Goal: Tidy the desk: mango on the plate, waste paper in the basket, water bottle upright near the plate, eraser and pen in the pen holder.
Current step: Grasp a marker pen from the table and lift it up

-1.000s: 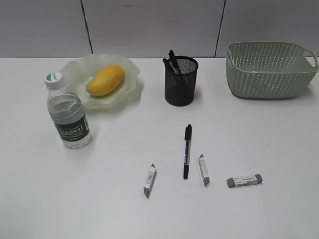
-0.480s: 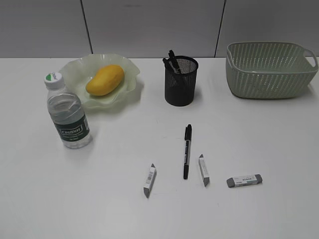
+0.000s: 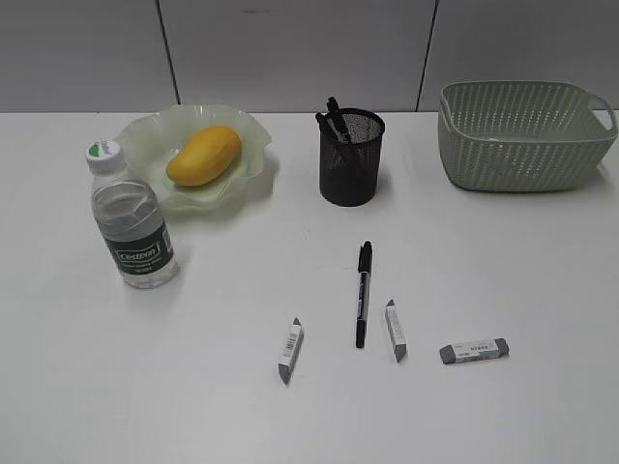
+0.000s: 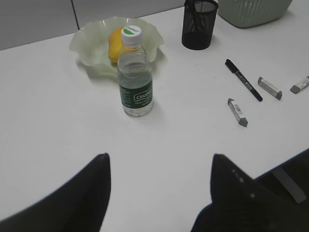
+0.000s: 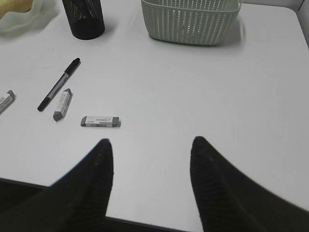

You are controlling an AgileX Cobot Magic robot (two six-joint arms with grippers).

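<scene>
The yellow mango (image 3: 203, 155) lies in the pale green plate (image 3: 145, 130) at the back left of the desk (image 3: 222, 300). The water bottle (image 3: 135, 227) stands upright in front of the plate. A black pen (image 3: 363, 293) lies mid-desk among three grey erasers (image 3: 291, 349) (image 3: 396, 330) (image 3: 474, 351). The black mesh pen holder (image 3: 352, 159) holds other pens. No waste paper shows. My left gripper (image 4: 159, 162) is open over bare desk, short of the bottle (image 4: 136, 82). My right gripper (image 5: 151, 141) is open, short of one eraser (image 5: 100, 121).
The sage-green basket (image 3: 522, 135) stands at the back right, its inside mostly hidden by its wall. Neither arm appears in the exterior view. The desk's near edge runs just under my right gripper's fingers (image 5: 96, 164).
</scene>
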